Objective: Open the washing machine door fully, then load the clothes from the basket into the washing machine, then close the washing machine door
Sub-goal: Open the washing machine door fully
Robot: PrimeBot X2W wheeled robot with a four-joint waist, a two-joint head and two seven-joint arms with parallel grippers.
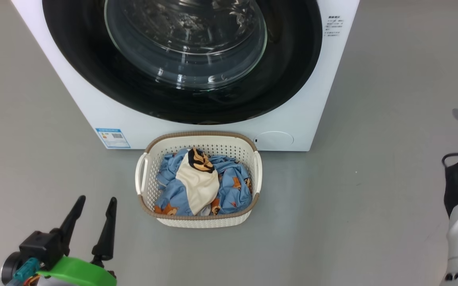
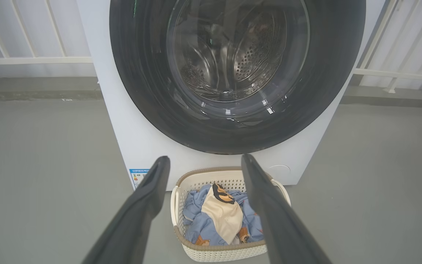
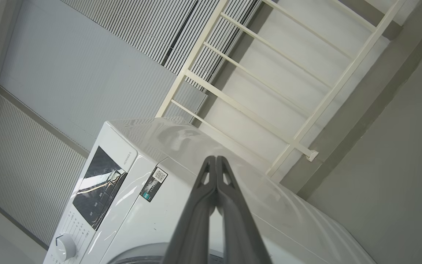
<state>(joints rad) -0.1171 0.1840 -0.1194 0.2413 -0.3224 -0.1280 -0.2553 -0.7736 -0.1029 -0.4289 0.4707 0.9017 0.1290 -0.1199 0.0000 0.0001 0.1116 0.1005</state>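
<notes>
Grey floor, basket beyond left fingers

White washing machine w/ glossy black-rimmed round door; cream perforated plastic basket, brown woven rim; lt-blue bear-print clothes; grey floor.

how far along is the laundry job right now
Nothing looks done yet: the washing machine door is shut on the washing machine, and the clothes all lie in the basket. In hand: the right gripper, shut and empty, points toward the machine's top; the left gripper hangs open short of the basket. Left: open the door, load the clothes, close it.
</notes>
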